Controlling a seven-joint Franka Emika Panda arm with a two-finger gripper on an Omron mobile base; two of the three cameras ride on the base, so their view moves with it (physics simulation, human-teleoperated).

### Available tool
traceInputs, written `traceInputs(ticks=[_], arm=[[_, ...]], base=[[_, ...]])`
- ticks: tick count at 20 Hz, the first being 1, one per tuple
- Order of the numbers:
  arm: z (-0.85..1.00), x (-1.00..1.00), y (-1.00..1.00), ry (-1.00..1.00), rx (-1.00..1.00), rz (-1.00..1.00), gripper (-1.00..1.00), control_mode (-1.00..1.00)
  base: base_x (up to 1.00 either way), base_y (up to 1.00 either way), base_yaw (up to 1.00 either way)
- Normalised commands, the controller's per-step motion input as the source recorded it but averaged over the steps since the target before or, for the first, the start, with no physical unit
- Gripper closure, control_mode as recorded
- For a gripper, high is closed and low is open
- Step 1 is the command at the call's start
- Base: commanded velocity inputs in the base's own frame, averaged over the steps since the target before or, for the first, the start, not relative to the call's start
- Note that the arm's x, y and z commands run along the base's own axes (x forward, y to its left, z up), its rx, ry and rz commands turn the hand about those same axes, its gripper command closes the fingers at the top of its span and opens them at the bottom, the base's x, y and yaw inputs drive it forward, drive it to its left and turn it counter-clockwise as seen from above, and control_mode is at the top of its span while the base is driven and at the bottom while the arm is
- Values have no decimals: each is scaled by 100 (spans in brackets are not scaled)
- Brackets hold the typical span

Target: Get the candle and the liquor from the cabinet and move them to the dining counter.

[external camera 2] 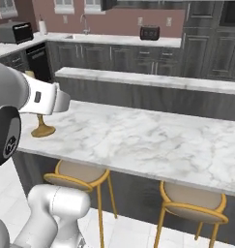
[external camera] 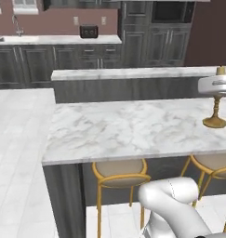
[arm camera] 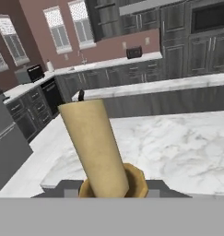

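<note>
Candle [external camera: 215, 111] is upright at the gripper, its round golden foot seen against the marble bench top near the right edge of the left base view; the white hand [external camera: 216, 86] crosses in front of the upper stem, so only the foot, the lower stem and a sliver of the pale top above the hand can be seen there. In the right base view the same candle [external camera 2: 42, 128] is seen at the bench's [external camera 2: 153, 140] left end, again mostly covered by the white forearm and hand [external camera 2: 46, 100], with just the foot and a short length of stem showing. From the hand view the pale-yellow stick [arm camera: 92, 147] rises close to the lens out of its brass cup (it leans in the frame, but that view rolls with the hand, so true tilt cannot be judged from it). The fingertips are hidden in the two base views, and the hand view shows the grey fingers on either side of the brass cup but not their inner faces, so whether the hand is gripping the candle or merely standing around it cannot be told. Two gold-legged stools [external camera: 120, 174] are tucked under the bench, the right one cut off by the frame. A dark toaster [external camera: 89, 31] sits on the far worktop, small and blurred.
</note>
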Motion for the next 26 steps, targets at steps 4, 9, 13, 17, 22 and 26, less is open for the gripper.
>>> traceInputs(ticks=[4,9,13,17,22,26], arm=[[0,0,0,0,0,0,100,100],[0,0,0,0,0,0,100,100],[0,0,0,0,0,0,100,100],[0,0,0,0,0,0,100,100],[0,0,0,0,0,0,100,100],[0,0,0,0,0,0,100,100]], base=[[12,28,-29],[23,31,-22],[42,32,-11],[43,23,-6],[12,5,-1],[0,0,0]])
